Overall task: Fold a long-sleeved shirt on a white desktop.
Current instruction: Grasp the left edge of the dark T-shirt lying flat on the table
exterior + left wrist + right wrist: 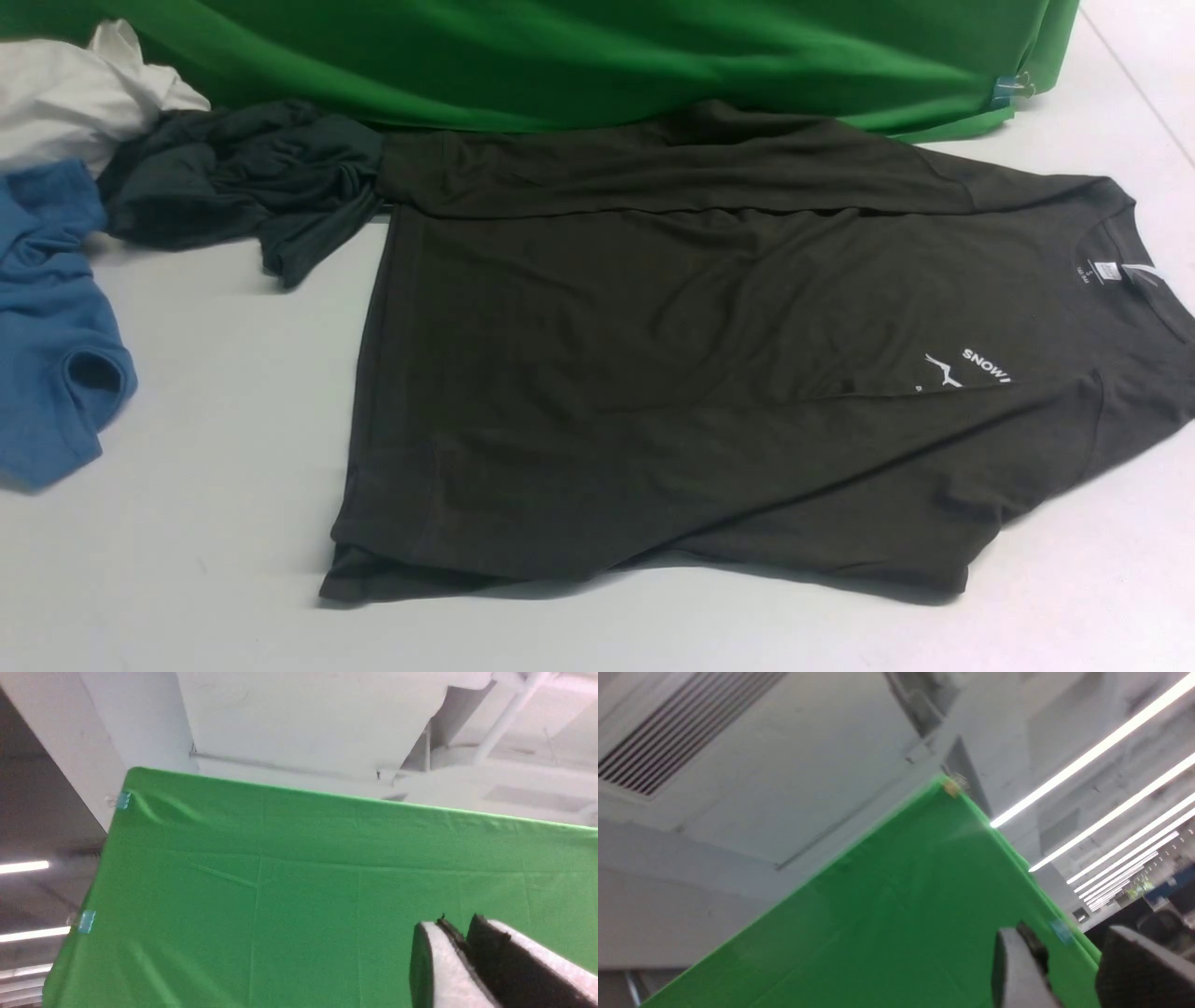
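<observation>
The long-sleeved shirt (653, 373) lies flat on the white desktop (205, 523), collar to the right and hem to the left. Its far sleeve lies along the top edge. The near sleeve is folded across the chest and covers part of the white "SNOW" print (985, 362). Neither gripper shows in the front view. In the left wrist view my left gripper (457, 921) is raised off the table, slightly open and empty, facing the green cloth (280, 905). My right gripper (1062, 933) is also raised, its fingers apart with nothing between them.
A green cloth (607, 56) hangs along the table's back edge. At the back left lie a dark teal-grey garment (233, 177), touching the shirt's far corner, a blue garment (47, 327) and a white one (75, 93).
</observation>
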Tool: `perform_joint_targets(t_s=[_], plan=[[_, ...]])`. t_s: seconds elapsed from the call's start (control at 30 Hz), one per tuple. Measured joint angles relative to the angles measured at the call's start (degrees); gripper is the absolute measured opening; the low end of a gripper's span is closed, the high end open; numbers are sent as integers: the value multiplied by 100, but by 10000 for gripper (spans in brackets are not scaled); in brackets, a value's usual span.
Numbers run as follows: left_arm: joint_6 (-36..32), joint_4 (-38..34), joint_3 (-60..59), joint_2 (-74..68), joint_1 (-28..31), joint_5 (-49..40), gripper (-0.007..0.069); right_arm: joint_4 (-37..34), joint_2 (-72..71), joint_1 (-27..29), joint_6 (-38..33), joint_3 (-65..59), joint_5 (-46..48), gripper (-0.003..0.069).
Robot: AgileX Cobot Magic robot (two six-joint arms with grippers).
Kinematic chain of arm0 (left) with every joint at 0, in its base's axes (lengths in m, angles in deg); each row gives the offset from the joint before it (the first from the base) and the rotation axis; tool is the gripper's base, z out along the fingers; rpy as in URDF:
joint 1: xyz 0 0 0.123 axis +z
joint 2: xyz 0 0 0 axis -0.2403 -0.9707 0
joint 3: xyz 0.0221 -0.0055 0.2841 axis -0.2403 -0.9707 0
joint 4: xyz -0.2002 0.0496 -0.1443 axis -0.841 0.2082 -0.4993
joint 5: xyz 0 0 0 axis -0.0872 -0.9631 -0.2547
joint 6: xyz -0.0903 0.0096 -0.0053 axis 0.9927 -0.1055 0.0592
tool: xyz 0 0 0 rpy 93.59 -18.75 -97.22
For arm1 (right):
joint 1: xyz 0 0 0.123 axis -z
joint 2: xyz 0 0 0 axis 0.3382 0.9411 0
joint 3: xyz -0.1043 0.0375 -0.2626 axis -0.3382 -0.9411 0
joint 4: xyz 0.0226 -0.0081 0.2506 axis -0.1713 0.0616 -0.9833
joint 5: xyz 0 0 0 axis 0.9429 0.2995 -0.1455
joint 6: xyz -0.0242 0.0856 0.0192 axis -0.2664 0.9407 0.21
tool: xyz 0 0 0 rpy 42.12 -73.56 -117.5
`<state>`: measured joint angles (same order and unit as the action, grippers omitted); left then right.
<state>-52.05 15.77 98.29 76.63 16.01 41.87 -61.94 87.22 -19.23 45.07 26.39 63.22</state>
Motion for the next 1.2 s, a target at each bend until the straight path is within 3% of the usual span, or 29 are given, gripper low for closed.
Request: perform_joint_targets(t_s=[0.17,0.2,0.27,0.3,0.33,0.47,0.63,0.87,0.97,1.13,1.2], plan=[[35,-134,2303,-1592,0,-2743,111,148,1190,0,-1051,2224,1772,240],[40,-147,2381,-1664,0,-2849,111,154,1298,0,-1086,2300,1924,240],[40,-158,3149,-2433,0,-3910,111,166,1885,0,-1417,3053,2719,240],[40,-158,3149,-2433,0,-3910,111,166,1938,0,-1440,3102,2857,240],[16,-113,3537,-2928,0,-4555,111,166,2324,0,-1622,3401,3378,240],[-23,-28,3856,-3629,0,-4955,111,166,3098,0,-1895,3566,4370,242],[-23,-676,3880,-4201,0,-5820,114,166,3580,-65,-1987,3328,4739,242],[-228,-1041,3892,-5537,0,-7830,129,146,3888,-781,-1987,2795,5040,242],[-438,-1073,3892,-5996,0,-8155,148,146,4054,-1032,-1987,2610,5162,242],[-601,-1150,3892,-6907,-46,-8192,240,146,4488,-1565,-1987,2374,5365,242],[-613,-1198,3742,-7351,-152,-8035,313,141,4665,-1787,-1987,2367,5456,242]])
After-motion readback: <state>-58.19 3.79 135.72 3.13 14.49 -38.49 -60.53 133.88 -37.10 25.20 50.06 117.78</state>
